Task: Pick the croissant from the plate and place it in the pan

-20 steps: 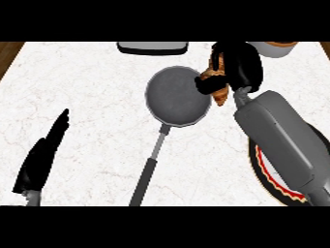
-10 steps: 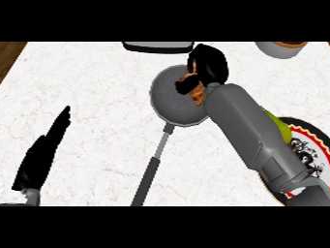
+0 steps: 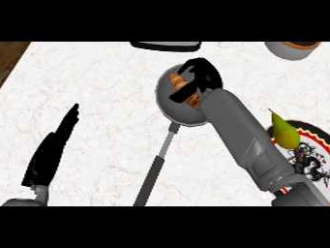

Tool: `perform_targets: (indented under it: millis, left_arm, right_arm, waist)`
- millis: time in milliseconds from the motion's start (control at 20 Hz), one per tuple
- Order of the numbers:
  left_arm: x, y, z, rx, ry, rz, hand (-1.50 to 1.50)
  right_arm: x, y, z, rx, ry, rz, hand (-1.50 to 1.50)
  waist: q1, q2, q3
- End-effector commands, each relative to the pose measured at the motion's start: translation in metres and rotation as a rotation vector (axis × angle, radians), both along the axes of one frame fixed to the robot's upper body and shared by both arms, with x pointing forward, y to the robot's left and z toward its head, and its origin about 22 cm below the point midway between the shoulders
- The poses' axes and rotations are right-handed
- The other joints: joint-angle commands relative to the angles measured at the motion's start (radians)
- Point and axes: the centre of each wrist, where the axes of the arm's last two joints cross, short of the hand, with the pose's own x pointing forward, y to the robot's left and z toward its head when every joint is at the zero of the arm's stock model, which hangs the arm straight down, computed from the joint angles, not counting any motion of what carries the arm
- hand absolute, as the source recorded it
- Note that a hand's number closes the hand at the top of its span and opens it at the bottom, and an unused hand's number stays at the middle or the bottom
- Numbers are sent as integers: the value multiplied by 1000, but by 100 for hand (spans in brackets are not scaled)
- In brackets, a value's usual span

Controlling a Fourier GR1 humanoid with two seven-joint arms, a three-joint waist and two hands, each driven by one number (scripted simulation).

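My right hand (image 3: 200, 75) is over the pan (image 3: 169, 102), fingers curled round the croissant (image 3: 184, 89), which sits low inside the pan's bowl; I cannot tell if it touches the bottom. My left hand (image 3: 52, 150) rests at the lower left of the worktop (image 3: 96, 87), fingers straight. The plate (image 3: 324, 150) lies at the right with a pear (image 3: 284, 131) on it.

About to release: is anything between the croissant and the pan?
Nothing visible. The right hand holds the croissant right over the pan; whether it touches the bottom yet, I cannot tell.
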Motion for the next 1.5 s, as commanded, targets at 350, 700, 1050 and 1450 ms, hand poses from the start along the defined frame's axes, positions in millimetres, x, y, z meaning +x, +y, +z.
perform_targets:
  millis: [350,700,1050,1450]
  left_arm:
    - [5,-10,6,3,9,-15,0]
    - [-17,9,-2,0,15,10,0]
    - [-10,15,-3,-2,42,83,0]
    - [-26,29,-15,-2,54,76,0]
  right_arm:
    - [5,-11,3,322,-338,-182,-150]
    - [12,-54,0,412,-431,-458,-150]
    - [8,-119,-11,455,-513,-486,-150]
    - [-30,-228,-37,382,-525,-452,-150]
  waist:
    - [0,-1,1]
    - [-30,-13,0]
    - [-80,-29,-1]
    - [-102,-40,-2]
